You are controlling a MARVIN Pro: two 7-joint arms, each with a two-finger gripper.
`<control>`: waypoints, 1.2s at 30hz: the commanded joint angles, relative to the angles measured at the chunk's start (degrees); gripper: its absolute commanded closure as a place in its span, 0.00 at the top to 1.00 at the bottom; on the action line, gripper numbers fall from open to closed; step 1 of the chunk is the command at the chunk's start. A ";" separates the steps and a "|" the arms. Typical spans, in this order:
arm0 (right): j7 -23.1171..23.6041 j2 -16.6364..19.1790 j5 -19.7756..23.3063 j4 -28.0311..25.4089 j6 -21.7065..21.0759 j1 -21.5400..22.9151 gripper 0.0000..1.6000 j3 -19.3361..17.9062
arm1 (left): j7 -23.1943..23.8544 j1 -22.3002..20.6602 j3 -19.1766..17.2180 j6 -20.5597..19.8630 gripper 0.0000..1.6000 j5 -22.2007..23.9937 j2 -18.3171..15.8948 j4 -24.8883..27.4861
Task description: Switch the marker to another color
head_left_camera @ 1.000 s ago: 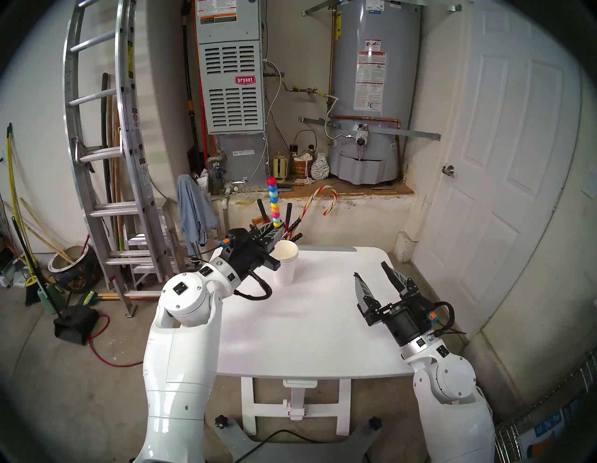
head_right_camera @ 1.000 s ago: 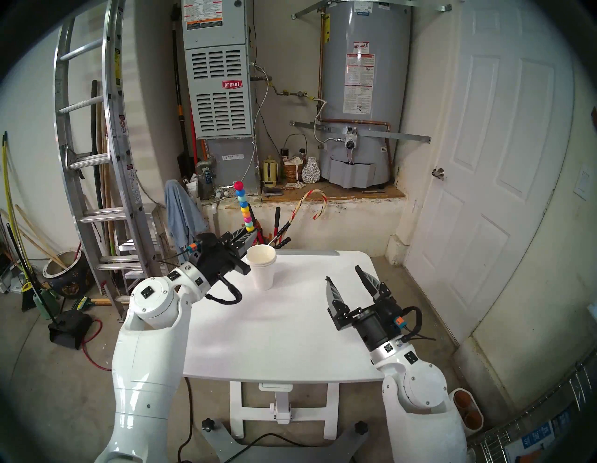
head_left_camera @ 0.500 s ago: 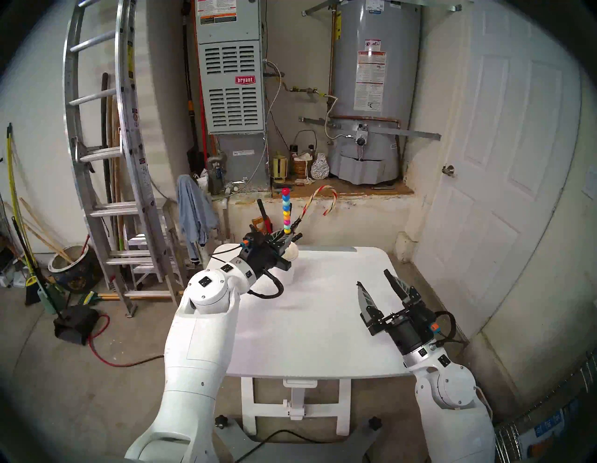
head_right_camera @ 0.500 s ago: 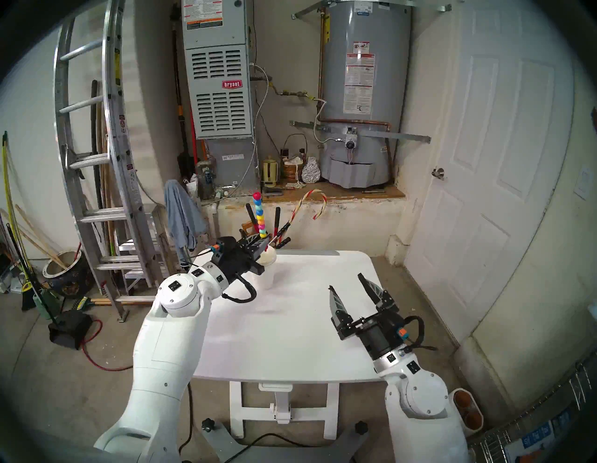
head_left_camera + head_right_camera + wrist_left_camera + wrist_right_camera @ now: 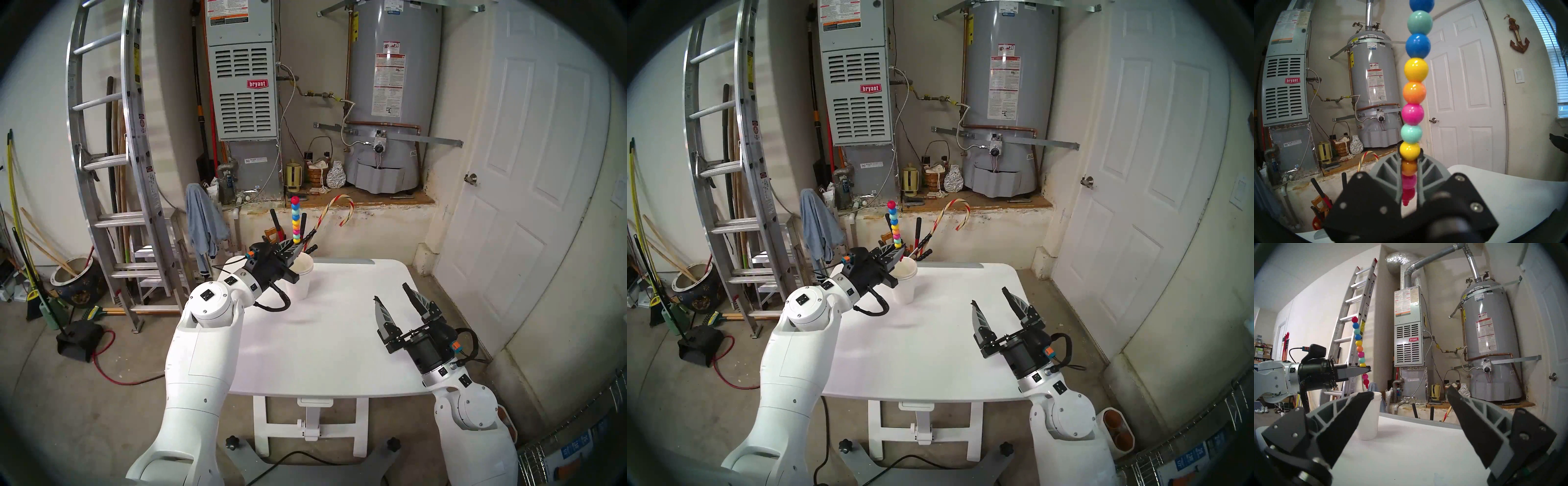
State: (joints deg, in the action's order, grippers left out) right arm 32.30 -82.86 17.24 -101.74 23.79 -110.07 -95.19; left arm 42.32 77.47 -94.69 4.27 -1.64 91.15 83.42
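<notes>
Clenched jaws on the left gripper grasp the marker near its lower end; the stick of coloured beads stands upright above the fingers, red bead topmost. Left gripper sits over the rim of the white paper cup, which stands at the far left part of the white table. Right gripper hangs over the table's right side with jaws released wide, nothing between them, well apart from the cup. Behind the table: a red-and-white candy cane and black- and red-handled tools.

Head stereo right: same layout. Marker upright in the left gripper, beside the cup; right gripper spread and empty.

Left wrist: marker fills the centre, running top to bottom. Grey fingers press on it from both sides at the orange and pink beads; a yellow bead sits just above the fingertips, the red tip pokes out below. Water heater and white door behind.

Right wrist: own fingers stand wide apart, empty. Left gripper seen side-on, level, with the marker crossing it vertically; two beads and the red tip hang below the fingers, above the cup. Whether the tip is over the cup mouth or behind it cannot be told. Ladder and furnace behind.
</notes>
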 commanded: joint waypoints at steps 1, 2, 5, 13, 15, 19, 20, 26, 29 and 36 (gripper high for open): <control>-0.09 -0.45 0.17 -0.67 0.67 0.94 1.00 0.21 | -0.01 0.14 0.28 1.07 0.00 -0.07 0.25 0.10; -0.09 -0.48 0.11 -0.63 0.68 0.98 1.00 0.22 | 0.23 0.37 0.29 1.01 0.00 -0.02 0.21 0.19; -0.06 -0.56 0.07 -0.62 0.66 1.04 1.00 0.25 | 0.33 0.82 0.17 1.14 0.00 -0.04 0.21 0.34; -0.06 -0.66 -0.22 -0.87 0.39 1.14 1.00 0.30 | 0.26 0.72 -0.21 1.76 0.00 -0.27 0.02 -1.36; -0.10 -0.70 -0.36 -0.92 0.33 1.13 1.00 0.30 | 0.27 0.67 -0.24 1.77 0.00 -0.27 0.04 -1.57; -0.13 -0.76 -0.45 -0.87 0.28 1.16 1.00 0.35 | 0.34 0.72 -0.21 1.70 0.00 -0.06 0.13 -1.43; -0.14 -0.76 -0.44 -0.84 0.32 1.17 1.00 0.37 | 0.32 0.74 -0.17 1.69 0.00 -0.08 0.11 -1.39; -0.23 -0.75 -0.48 -0.86 0.42 1.08 1.00 0.40 | 0.25 0.97 -0.03 1.61 0.00 -0.03 0.15 -1.01; -0.22 -0.73 -0.35 -0.85 0.49 1.03 1.00 0.39 | 0.14 1.00 0.01 1.55 0.00 -0.06 0.18 -0.90; -0.20 -0.65 -0.15 -0.67 0.58 1.06 1.00 0.32 | -0.13 1.00 0.18 1.25 0.26 -0.19 0.18 -0.73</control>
State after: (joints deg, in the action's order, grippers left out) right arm 31.99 -83.48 16.86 -101.52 23.96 -109.65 -94.84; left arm 42.19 79.03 -94.78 5.51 -1.78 91.14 81.34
